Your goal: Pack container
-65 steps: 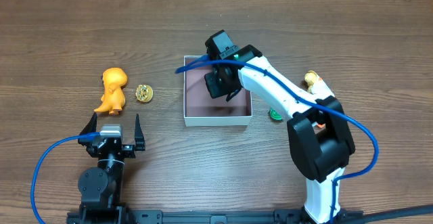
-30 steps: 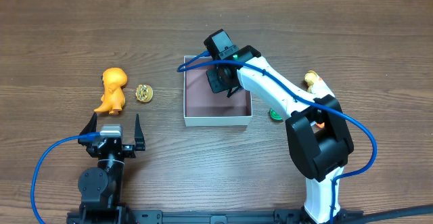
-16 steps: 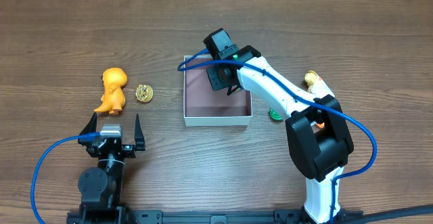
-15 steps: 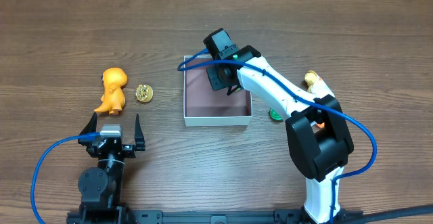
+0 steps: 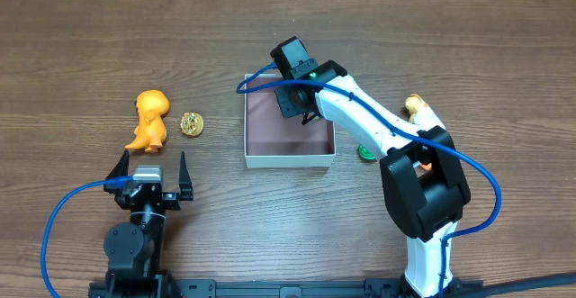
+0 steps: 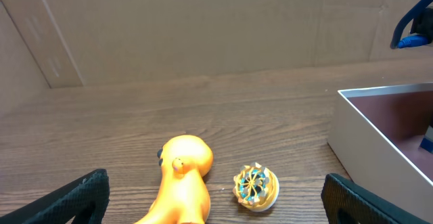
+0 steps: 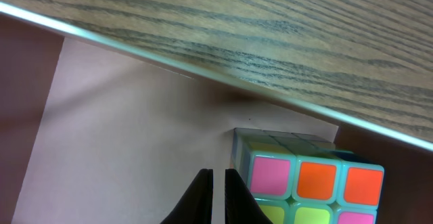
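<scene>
The container (image 5: 288, 160) is a shallow white-walled box with a pinkish-brown floor (image 7: 122, 122), near the table's middle. My right gripper (image 5: 293, 107) reaches down into its far part. In the right wrist view this gripper (image 7: 218, 175) is shut, with only a thin slit between its fingers and nothing in it. A multicoloured puzzle cube (image 7: 308, 183) sits on the container floor in the far corner, right against the right finger. My left gripper (image 5: 151, 167) rests open near the front left. An orange dinosaur toy (image 6: 183, 176) and a small gold spinning top (image 6: 256, 187) lie ahead of it.
A green toy (image 5: 366, 151) lies on the table just right of the container. A small yellow figure (image 5: 413, 106) is behind the right arm. In the left wrist view the container's white wall (image 6: 372, 139) is at the right. A cardboard backdrop (image 6: 203, 28) rises behind the table.
My right gripper has edged slightly toward the container's far wall and stayed shut. The left arm and the toys have not moved.
</scene>
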Action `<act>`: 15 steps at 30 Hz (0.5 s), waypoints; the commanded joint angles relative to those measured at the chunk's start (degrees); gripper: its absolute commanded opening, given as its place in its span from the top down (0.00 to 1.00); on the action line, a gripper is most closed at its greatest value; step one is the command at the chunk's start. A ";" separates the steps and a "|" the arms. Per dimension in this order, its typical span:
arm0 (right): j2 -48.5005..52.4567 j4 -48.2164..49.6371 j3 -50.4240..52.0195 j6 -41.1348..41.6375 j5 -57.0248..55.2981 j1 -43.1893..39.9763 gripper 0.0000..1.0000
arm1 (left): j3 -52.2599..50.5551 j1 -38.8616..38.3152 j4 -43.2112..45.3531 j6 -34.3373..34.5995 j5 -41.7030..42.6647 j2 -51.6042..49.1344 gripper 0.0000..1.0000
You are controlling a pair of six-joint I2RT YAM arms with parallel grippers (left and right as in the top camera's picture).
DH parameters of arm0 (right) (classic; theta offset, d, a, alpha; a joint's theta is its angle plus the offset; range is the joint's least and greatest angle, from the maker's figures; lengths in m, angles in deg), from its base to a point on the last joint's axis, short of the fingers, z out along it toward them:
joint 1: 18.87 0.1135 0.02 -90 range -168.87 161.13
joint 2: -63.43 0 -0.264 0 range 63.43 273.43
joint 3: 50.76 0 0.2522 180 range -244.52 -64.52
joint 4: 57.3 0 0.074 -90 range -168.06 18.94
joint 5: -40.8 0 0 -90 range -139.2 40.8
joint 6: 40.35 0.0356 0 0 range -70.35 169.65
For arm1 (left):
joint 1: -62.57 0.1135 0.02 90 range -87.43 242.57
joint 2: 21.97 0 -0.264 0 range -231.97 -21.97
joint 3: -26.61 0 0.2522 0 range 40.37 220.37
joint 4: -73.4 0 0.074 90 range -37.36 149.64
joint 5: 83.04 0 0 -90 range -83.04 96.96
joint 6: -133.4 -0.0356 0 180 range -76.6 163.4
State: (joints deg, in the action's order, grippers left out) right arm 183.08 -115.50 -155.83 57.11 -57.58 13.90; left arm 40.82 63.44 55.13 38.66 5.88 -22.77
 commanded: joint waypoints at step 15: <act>0.02 1.33 0.24 1.70 -3.21 0.22 0.90 | -0.17 0.35 0.11 0.48 0.87 0.15 0.00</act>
State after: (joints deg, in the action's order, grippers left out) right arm 183.08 -114.87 -155.83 58.47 -59.72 13.90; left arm 40.82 63.44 55.13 38.66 5.88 -22.77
